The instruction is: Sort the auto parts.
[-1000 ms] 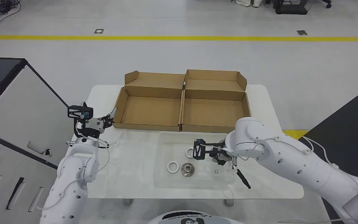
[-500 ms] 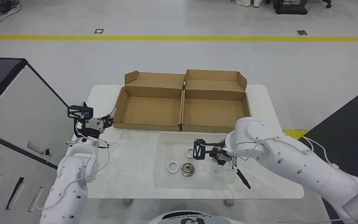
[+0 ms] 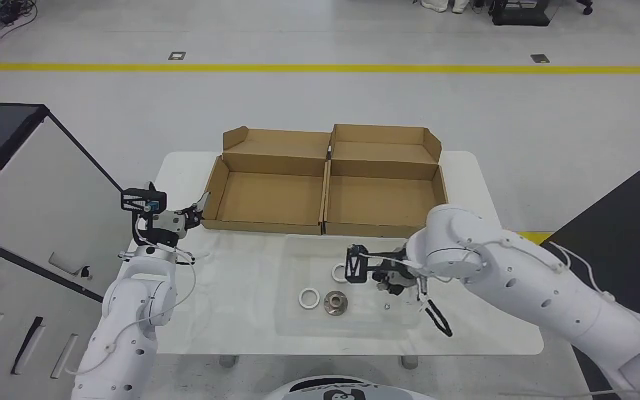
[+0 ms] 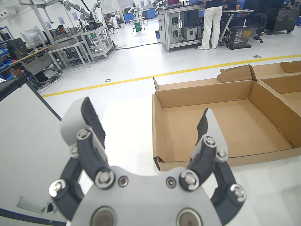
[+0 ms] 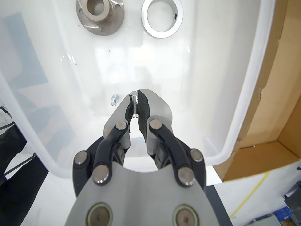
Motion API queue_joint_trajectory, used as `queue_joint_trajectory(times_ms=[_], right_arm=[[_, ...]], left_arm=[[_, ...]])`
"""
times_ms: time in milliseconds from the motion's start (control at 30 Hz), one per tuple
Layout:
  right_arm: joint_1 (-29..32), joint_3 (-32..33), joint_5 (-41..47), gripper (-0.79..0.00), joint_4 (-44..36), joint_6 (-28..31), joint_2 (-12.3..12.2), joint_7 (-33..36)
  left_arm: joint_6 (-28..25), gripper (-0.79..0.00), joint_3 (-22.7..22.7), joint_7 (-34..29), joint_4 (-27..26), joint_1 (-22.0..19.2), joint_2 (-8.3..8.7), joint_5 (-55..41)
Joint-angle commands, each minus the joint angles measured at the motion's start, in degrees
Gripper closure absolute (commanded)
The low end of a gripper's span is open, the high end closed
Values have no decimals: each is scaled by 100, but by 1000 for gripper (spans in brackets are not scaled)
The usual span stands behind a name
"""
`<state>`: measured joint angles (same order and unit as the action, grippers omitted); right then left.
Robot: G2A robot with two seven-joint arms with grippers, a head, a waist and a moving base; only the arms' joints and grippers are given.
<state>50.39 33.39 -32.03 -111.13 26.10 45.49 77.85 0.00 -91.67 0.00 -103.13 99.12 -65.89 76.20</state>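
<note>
Two tools and four loose metal parts on a white worktop (image 3: 465,200).

At the left edge, the left tool (image 4: 148,111) hangs with its jaws wide apart and nothing between them, just beside the left box (image 3: 268,198). The right box (image 3: 385,198) touches it, and both boxes lie open and empty along the far edge.

The clear tray (image 5: 256,71) sits at the middle of the near edge, just in front of the boxes, and holds the parts. From left to right these are a pale ring (image 3: 309,297), a flanged hub (image 5: 100,10), a second ring (image 5: 161,16) toward the far wall, and a short loose bolt (image 5: 114,100).

The right tool (image 5: 135,95) is clamped on a thin threaded screw (image 5: 134,105) just beside the loose bolt. The screw lies lengthwise along the ribbed pads (image 5: 143,104). Whether it is clear of the tray floor cannot be told.

Handling, as judged: the screw is light and rigid. Its thread should bite the pads, but so slim a shank may pivot or slip out endwise, so a grip at mid-shank is safest. The hub looks the heaviest part and is best taken across its raised neck. The rings are smooth and hard, and are best pinched through the wall with one finger inside the bore.
</note>
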Motion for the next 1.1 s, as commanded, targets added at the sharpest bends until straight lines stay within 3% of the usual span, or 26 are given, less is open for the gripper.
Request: queue_joint_trajectory(times_ms=[0, 333, 667, 1067], right_arm=[[27, 111, 231, 0, -15, 1, -27, -70], [507, 1012, 1488, 0, 3, 355, -312, -839], [1416, 2025, 1957, 0, 98, 773, -669, -1572], [2436, 3094, 3035, 0, 384, 1877, -969, -2312]], left_arm=[[0, -785, 0, 0, 0, 0, 0, 0], [0, -785, 0, 0, 0, 0, 0, 0], [0, -785, 0, 0, 0, 0, 0, 0], [0, -785, 0, 0, 0, 0, 0, 0]])
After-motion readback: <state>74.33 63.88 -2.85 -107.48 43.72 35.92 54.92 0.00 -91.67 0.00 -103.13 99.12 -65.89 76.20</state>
